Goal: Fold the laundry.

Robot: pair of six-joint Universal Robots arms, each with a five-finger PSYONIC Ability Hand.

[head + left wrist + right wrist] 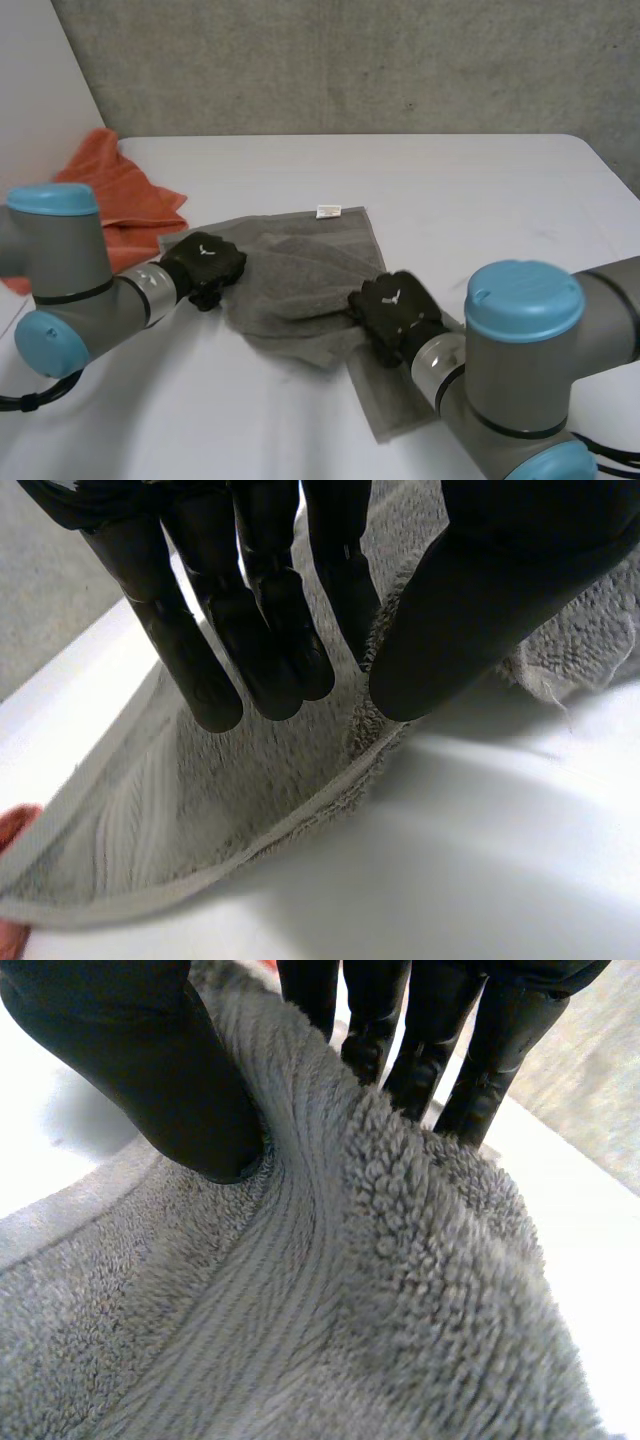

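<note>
A grey towel [300, 270] lies rumpled and partly folded over itself in the middle of the white table [480, 190], with a small white tag [328, 211] at its far edge. My left hand [205, 265] sits at the towel's left edge. In the left wrist view its fingers [250, 630] and thumb pinch the hemmed edge of the towel [250, 770], which lifts off the table. My right hand [393, 312] is on the towel's front right part. There its thumb [150, 1070] and fingers squeeze a raised ridge of the towel [380, 1290] between them.
An orange cloth [120, 200] lies bunched at the table's back left, just behind my left arm. A grey wall stands behind the table. Bare table stretches to the right and back of the towel.
</note>
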